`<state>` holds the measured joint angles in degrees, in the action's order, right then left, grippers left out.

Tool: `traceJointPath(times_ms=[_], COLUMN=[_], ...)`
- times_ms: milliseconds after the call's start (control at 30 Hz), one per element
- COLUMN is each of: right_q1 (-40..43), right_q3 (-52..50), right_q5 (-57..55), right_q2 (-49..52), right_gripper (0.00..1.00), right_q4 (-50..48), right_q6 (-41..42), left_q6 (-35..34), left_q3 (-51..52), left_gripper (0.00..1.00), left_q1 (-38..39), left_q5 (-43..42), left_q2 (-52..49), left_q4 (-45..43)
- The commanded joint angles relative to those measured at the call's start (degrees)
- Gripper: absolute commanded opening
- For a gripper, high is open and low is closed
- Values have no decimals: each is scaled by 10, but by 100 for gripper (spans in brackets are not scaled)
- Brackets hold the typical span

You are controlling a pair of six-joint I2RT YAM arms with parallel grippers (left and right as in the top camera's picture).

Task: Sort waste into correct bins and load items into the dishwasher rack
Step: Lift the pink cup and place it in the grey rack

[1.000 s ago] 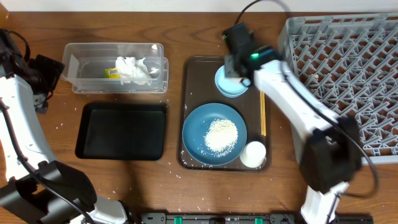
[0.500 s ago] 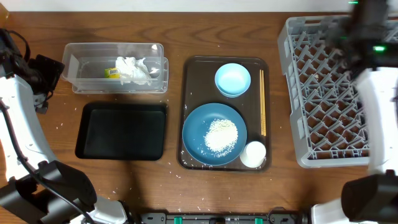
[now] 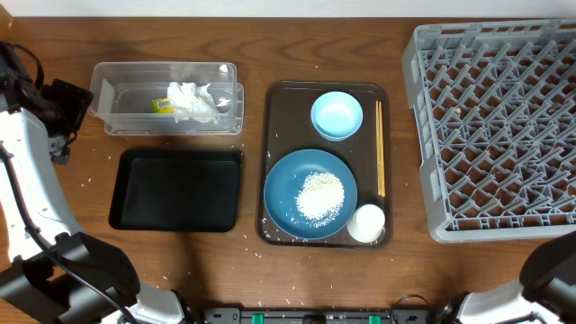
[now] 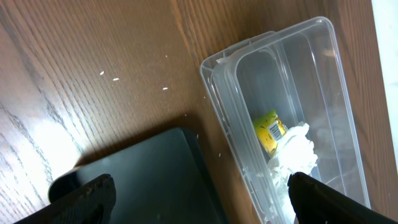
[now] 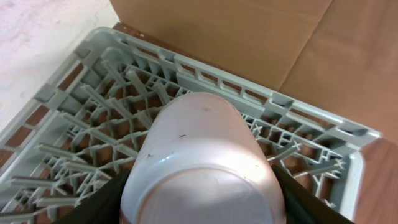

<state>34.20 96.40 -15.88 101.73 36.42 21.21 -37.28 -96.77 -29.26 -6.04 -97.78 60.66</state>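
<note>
**Right claw holds a cup over the rack; left claw hangs wide by the bins**

The right claw point(image 5: 202, 200) pinches a white cup point(image 5: 202, 158) between its two dark fingers point(image 5: 109, 202), with the cup's closed base toward the wrist camera. Directly beneath this claw lies the grey dishwasher rack point(image 5: 93, 115), and the rack's far rim and one corner show just beyond the cup. Past that rim stands brown cardboard.

The left claw point(image 4: 199, 198) is spread wide and grips nothing. Below and ahead of it runs the clear box point(image 4: 280, 81), which holds the yellow-green wrapper point(image 4: 269, 130) with the crumpled napkin point(image 4: 293, 152) touching it. Under the claw, on its other side, sits a rounded corner of the black tray point(image 4: 143, 177), just beside the box. A few loose grains point(image 4: 112, 78) lie on the bare surface point(image 4: 74, 74) farther out.

From overhead, the brown serving tray point(image 3: 279, 126) lies well apart from the left claw, beyond both bins. It carries:
- the light-blue bowl point(image 3: 337, 115);
- the dark-blue plate point(image 3: 286, 189), with the rice heap point(image 3: 321, 196) on it;
- the chopsticks point(image 3: 380, 148), along the tray's rack-side edge;
- a second white cup point(image 3: 366, 222), in the tray's corner, touching the plate's rim.

Strips of open wood separate the bins from the serving tray and the serving tray from the rack.
</note>
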Motion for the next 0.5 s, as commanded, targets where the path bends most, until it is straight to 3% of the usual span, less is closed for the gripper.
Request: traceJointPath(times_ms=[0, 167, 233, 400, 467], right_q1=[17, 24, 24, 24, 24], right_q3=[3, 3, 3, 3, 3], right_q5=[58, 63, 63, 70, 70], right_q2=[35, 75, 87, 89, 83], right_gripper=[57, 61, 67, 99, 99], right_q4=[-19, -46, -47, -45, -41], right_q6=[-7, -7, -7, -13, -36], left_q6=[6, 6, 6, 6, 6], left_q3=[1, 1, 1, 1, 1], left_gripper=[91, 91, 91, 91, 91], left_q1=[-2, -2, -3, -2, -3], left_q5=[3, 3, 3, 3, 3], left_q2=[-3, -3, -3, -3, -3], left_q4=[2, 2, 2, 2, 2])
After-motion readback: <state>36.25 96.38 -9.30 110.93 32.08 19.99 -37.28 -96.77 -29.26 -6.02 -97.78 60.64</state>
